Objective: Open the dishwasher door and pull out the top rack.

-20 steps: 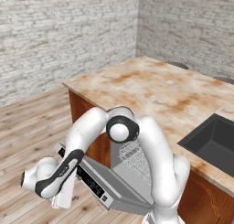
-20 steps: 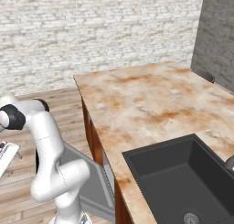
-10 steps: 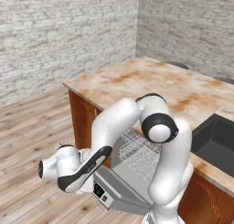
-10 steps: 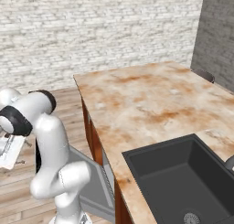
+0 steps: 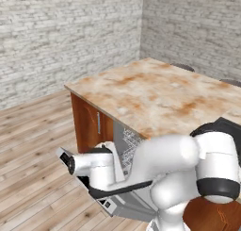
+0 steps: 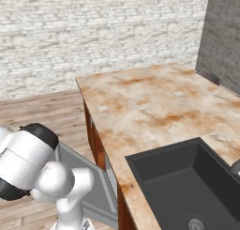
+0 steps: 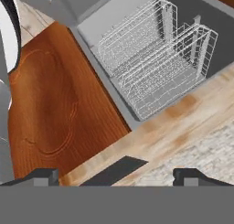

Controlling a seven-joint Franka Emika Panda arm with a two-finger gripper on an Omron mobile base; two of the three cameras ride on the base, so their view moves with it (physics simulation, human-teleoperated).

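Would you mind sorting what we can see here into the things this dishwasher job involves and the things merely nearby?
Job:
- dishwasher door, lowered open
- top rack
- gripper, empty

Nearby:
- sink
- countertop
- wooden cabinet door

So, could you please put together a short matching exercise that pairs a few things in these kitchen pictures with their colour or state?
Things:
1. flat grey metal dishwasher door
2. marbled stone countertop
3. rectangular sink basin
4. white wire top rack

Descriptions:
A. black and sunk into the counter
B. swung down and open
C. a pale grid seen in the grey cavity
D. beige with rust-brown patches

Pairs: 1-B, 2-D, 3-A, 4-C
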